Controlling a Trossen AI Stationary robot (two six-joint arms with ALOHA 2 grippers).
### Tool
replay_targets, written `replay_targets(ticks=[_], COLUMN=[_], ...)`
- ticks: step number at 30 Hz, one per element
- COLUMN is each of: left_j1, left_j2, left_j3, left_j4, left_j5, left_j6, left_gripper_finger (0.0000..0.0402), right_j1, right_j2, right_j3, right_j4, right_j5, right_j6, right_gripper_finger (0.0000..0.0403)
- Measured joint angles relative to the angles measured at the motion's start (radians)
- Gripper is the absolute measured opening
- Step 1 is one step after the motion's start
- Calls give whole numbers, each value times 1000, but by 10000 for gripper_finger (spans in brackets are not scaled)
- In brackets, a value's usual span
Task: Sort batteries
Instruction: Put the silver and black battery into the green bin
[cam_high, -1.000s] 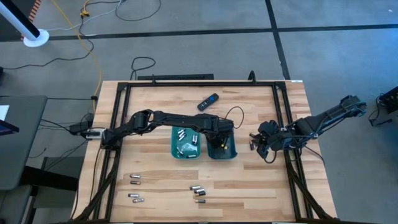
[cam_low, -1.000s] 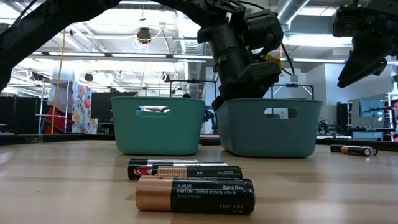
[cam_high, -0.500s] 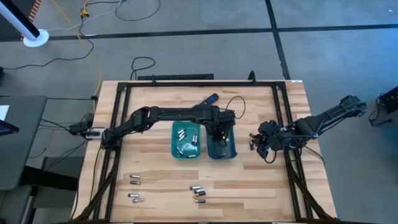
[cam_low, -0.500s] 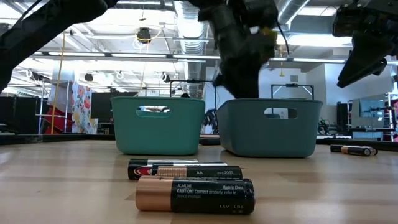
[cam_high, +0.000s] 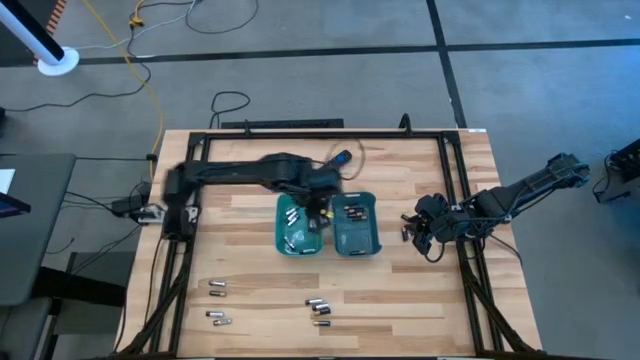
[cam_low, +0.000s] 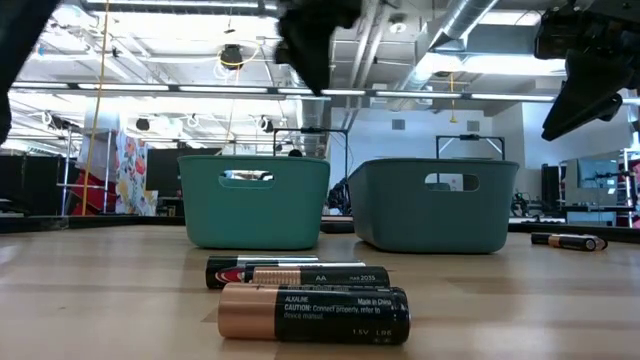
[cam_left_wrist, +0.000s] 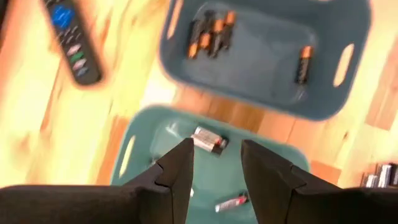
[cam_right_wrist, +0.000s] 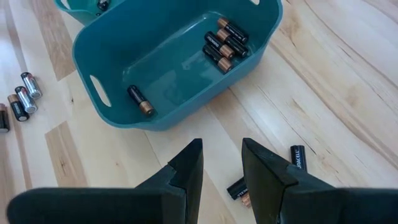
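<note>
On the wooden table (cam_high: 250, 270), 2 teal trays sit side by side near the centre. The left tray (cam_high: 300, 227) holds silvery-grey batteries (cam_left_wrist: 208, 140), and the right tray (cam_high: 355, 225) holds dark batteries with coppery ends (cam_right_wrist: 224, 40), 4 of them clustered at one end and 1 (cam_right_wrist: 140, 100) lying apart near the other end. The left gripper (cam_high: 318, 198) hangs above the gap between the 2 trays, toward their far rims; in the left wrist view its fingers (cam_left_wrist: 177, 171) stand apart with nothing between them, looking down on the left tray with the right tray beyond it. The right gripper (cam_high: 425, 228) hovers over the table just to the right of the right tray, its fingers (cam_right_wrist: 186, 165) also parted and empty. Below it, 3 dark batteries (cam_right_wrist: 297, 158) lie loose on the wood beside that tray. More loose batteries lie along the near edge of the table: a pair at the left (cam_high: 217, 287), another just nearer (cam_high: 217, 319), and a small group toward the middle (cam_high: 318, 305). The low view shows 4 of these close up, with a coppery-ended one (cam_low: 313, 311) in front of a red-and-black one (cam_low: 297, 272). A black remote (cam_high: 340, 159) with a blue button rests on the table behind the trays.
</note>
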Motion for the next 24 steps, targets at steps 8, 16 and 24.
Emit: replay_targets(ticks=[8, 16, 24], left_j1=[-53, -230, -448], left_j2=[-407, -727, -848], left_j3=[-514, -863, -1054], left_j4=[214, 216, 142], left_j5=[-28, -60, -42], left_j6=[-240, -600, -898], left_gripper_finger=[130, 130, 130], right_j1=[0, 0, 0], right_j2=[0, 0, 0], right_j3=[0, 0, 0], right_j4=[22, 25, 26], right_j5=[0, 0, 0], right_j6=[0, 0, 11], right_gripper_finger=[127, 127, 127])
